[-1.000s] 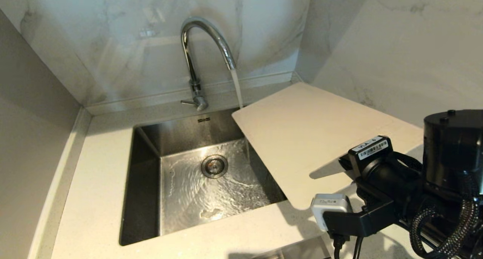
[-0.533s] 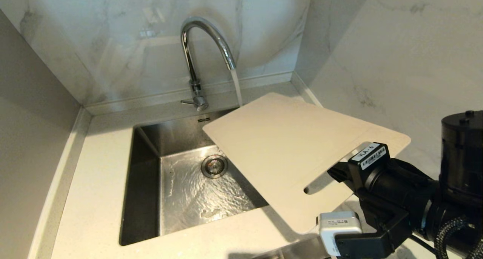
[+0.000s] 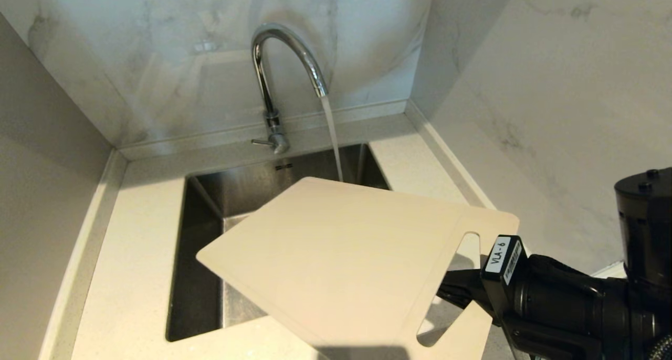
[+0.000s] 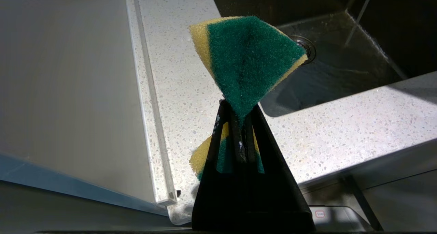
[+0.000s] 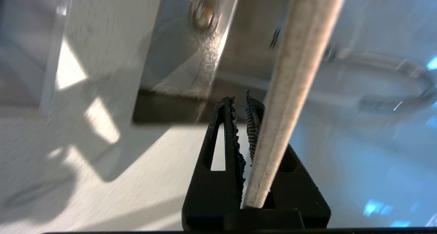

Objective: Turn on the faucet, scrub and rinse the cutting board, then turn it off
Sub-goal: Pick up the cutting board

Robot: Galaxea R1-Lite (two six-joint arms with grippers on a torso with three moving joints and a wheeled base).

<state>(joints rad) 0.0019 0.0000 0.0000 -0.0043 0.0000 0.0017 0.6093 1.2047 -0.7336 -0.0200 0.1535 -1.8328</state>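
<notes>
I am holding the cutting board [image 3: 336,260] out over the sink [image 3: 199,213], raised off the tabletop [image 3: 126,255] and tilted, its far edge lying just short of the stream from the faucet [image 3: 283,66], which is running. The board is looking stiff and flat, holding its plane without sagging though I am gripping it only at one end; I am judging it light enough for one arm but long enough to lever hard against a pinch, and its smooth plastic will be getting slippery once wet. The handle end, beside the slot, seems the sensible place to take it, and that is where my right gripper [image 5: 244,125] is clamping its edge, the board's thin rim running between the ribbed jaws and slightly off to one side of them. My right arm is reaching in low from the right, wrist rolled so the board is slanting down toward the basin. My left gripper [image 4: 239,121] is waiting beside the sink above the tabletop, jaws squeezed tight on a green-and-yellow sponge [image 4: 245,60], folded at the pinch
</notes>
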